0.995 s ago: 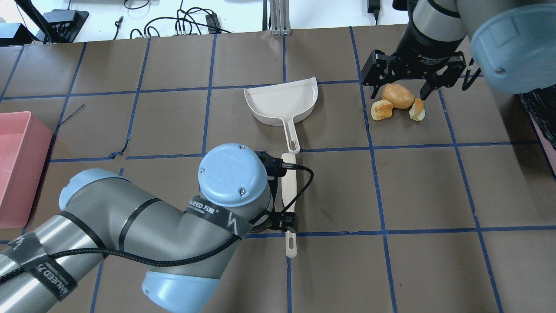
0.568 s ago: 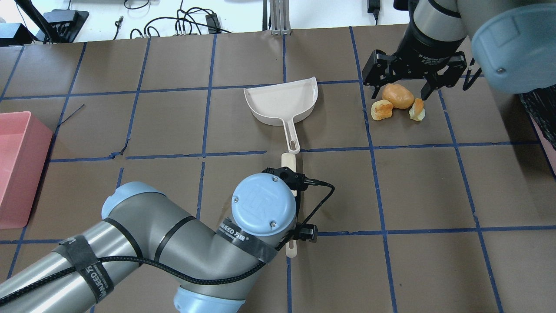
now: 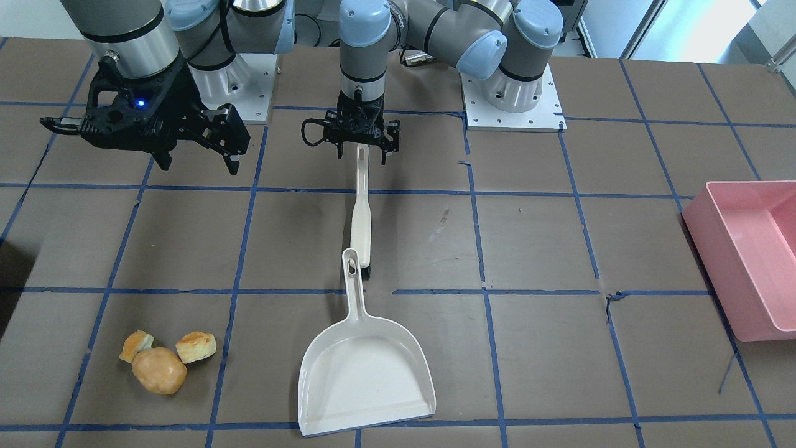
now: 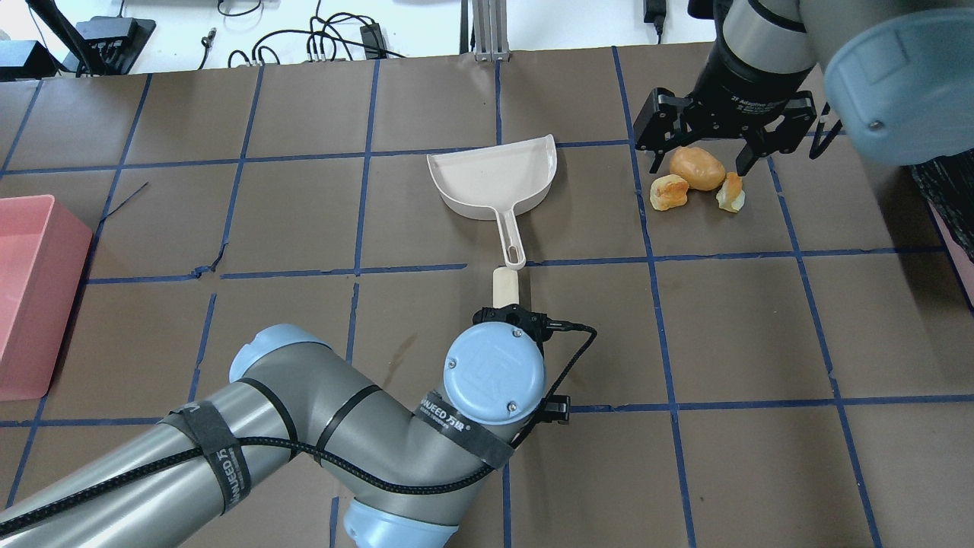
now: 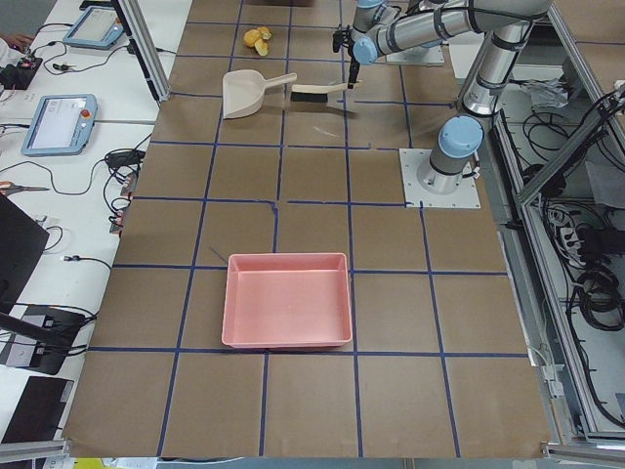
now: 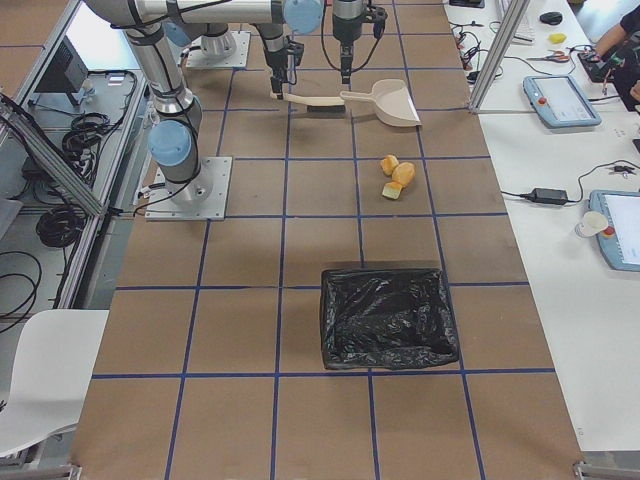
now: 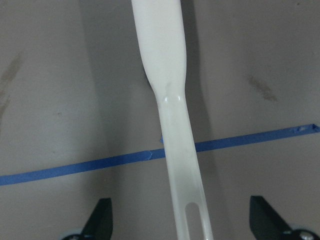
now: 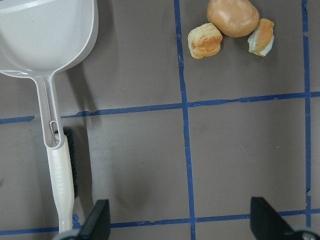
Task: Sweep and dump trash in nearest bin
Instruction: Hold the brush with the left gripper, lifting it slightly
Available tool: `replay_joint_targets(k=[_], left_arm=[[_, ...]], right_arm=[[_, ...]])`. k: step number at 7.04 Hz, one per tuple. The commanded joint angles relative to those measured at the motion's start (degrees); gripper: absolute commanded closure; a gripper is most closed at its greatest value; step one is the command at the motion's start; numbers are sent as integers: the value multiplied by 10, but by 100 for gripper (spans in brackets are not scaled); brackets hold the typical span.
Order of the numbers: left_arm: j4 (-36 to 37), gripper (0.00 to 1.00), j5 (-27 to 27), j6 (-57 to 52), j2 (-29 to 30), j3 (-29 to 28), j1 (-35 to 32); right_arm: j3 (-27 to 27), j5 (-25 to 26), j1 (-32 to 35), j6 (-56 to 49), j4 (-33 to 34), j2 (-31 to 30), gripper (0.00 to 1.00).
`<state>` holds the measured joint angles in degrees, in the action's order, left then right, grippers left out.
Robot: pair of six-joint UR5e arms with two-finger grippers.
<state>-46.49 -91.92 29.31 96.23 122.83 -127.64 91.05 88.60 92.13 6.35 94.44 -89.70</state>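
The trash lies together on the table: a round golden-brown lump (image 3: 158,370) and two tan chunks (image 3: 137,345) (image 3: 196,346). It also shows in the overhead view (image 4: 696,167) and the right wrist view (image 8: 233,16). A white dustpan (image 3: 364,373) lies upright-flat, its handle touching the head end of a white brush (image 3: 360,218). My left gripper (image 3: 360,142) is open, its fingers on either side of the brush handle's end (image 7: 172,125), not closed on it. My right gripper (image 3: 199,163) is open and empty, held above the table on the robot's side of the trash.
A pink bin (image 3: 746,255) stands on the table on my left side (image 4: 30,297). A bin lined with a black bag (image 6: 388,318) stands on my right side, nearer the trash. Blue tape lines grid the brown table.
My left arm has moved down and to the right, and its gripper now sits over the brush handle's end. The right arm, trash and dustpan have not moved.
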Motion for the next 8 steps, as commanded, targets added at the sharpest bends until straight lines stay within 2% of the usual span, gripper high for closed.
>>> replay_joint_targets(k=[1, 3, 5, 7, 8], left_arm=[[7, 8, 0, 10, 12, 0, -5], [6, 17, 1, 8, 14, 5, -5], [5, 19, -1, 1, 19, 5, -5], [6, 24, -11, -26, 24, 6, -5], [6, 32, -10, -27, 24, 6, -4]], right_arm=[[0, -2, 1, 1, 1, 3, 0], [0, -1, 1, 0, 1, 3, 0], [0, -1, 1, 0, 1, 3, 0], [0, -2, 0, 0, 2, 3, 0], [0, -2, 0, 0, 2, 3, 0]])
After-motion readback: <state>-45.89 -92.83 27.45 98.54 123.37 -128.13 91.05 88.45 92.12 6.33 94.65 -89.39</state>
